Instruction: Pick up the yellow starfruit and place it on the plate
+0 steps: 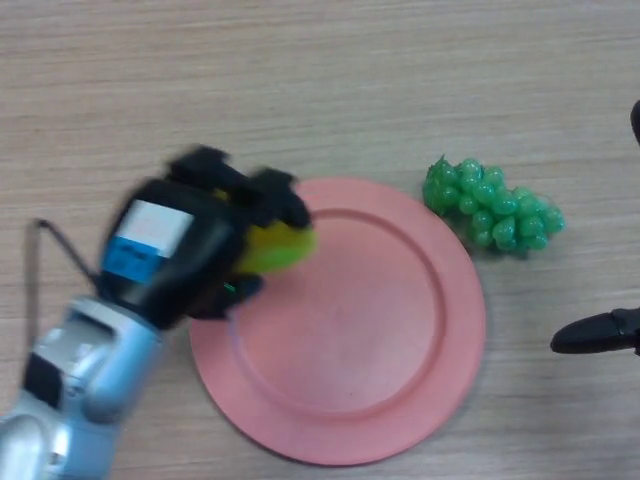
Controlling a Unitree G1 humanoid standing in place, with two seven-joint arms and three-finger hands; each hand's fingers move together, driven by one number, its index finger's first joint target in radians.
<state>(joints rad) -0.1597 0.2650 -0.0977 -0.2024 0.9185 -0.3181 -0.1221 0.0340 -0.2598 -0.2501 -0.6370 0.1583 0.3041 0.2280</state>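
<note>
The yellow starfruit (278,247) is held in the curled fingers of the left robot hand (215,235), over the left rim of the pink plate (400,400). It should be carried further toward the plate's middle and lowered before release, so no roll onto the surface (300,80) is risked. The green grapes (492,205), toward the right edge, should be left untouched.

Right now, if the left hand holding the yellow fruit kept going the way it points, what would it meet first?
The left hand, closed on the yellow starfruit, points rightward across the pink plate. It would pass over the plate's bare middle first; height above it is unclear.
</note>
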